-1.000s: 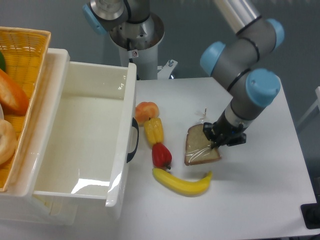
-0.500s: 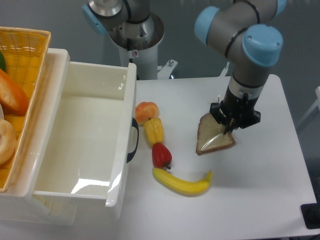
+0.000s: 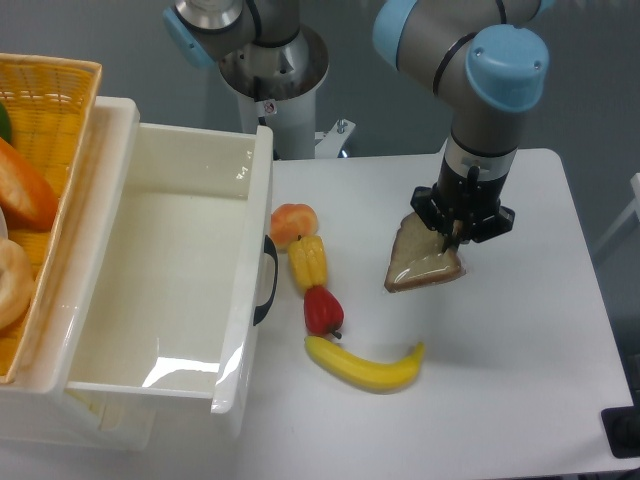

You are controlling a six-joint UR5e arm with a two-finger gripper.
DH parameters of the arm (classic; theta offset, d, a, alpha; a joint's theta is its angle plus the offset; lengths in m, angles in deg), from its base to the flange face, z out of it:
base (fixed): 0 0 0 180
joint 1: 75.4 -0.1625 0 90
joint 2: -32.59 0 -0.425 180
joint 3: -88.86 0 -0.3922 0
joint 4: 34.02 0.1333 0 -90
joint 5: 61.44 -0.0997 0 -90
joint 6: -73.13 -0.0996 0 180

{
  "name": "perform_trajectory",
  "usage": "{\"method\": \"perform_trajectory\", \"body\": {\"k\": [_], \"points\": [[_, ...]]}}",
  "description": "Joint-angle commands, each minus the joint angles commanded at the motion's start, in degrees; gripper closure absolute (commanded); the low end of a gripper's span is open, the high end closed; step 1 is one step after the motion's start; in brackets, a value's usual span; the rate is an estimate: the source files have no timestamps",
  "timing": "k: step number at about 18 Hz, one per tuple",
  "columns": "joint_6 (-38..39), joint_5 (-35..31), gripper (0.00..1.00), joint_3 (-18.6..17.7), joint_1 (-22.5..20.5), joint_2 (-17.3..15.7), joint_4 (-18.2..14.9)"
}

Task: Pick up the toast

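Since the last frame I see the toast (image 3: pixel 423 262) has come up and shifted away from the banana (image 3: pixel 367 366); arm has swung more upright over it. End effector (image 3: pixel 455 240) is clamped on the toast's upper right edge, fingers closed onto the slice. Toast hangs tilted, near corner drooping toward the lower left, clear film or wrap glinting on its face. It looks lifted off the white surface (image 3: pixel 520 360), though I can't confirm a gap under the lowest corner from this angle.

Banana lies on the surface below and left of the toast, well apart from it. Left of that, a column of items: red pepper-like piece (image 3: pixel 323 311) just above the banana's left end, yellow pepper-like piece (image 3: pixel 308 260) touching it above, and an orange-red fruit (image 3: pixel 292 222) at the top, beside the bin. White plastic bin (image 3: pixel 240 330) sits at the left with a dark handle (image 3: pixel 268 280) on its right wall. Wicker basket (image 3: pixel 62 95) is at the far left, holding orange-brown bread pieces (image 3: pixel 20 190). Robot base column (image 3: pixel 272 75) stands behind the surface at top centre.
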Motion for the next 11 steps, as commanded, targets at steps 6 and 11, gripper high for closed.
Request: {"method": "perform_trajectory", "body": {"k": [6, 11], "points": [[0.0, 0.1, 1.00, 0.0, -0.2, 0.0, 0.0], [0.4, 0.2, 1.00, 0.2, -0.1, -0.1, 0.1]]}}
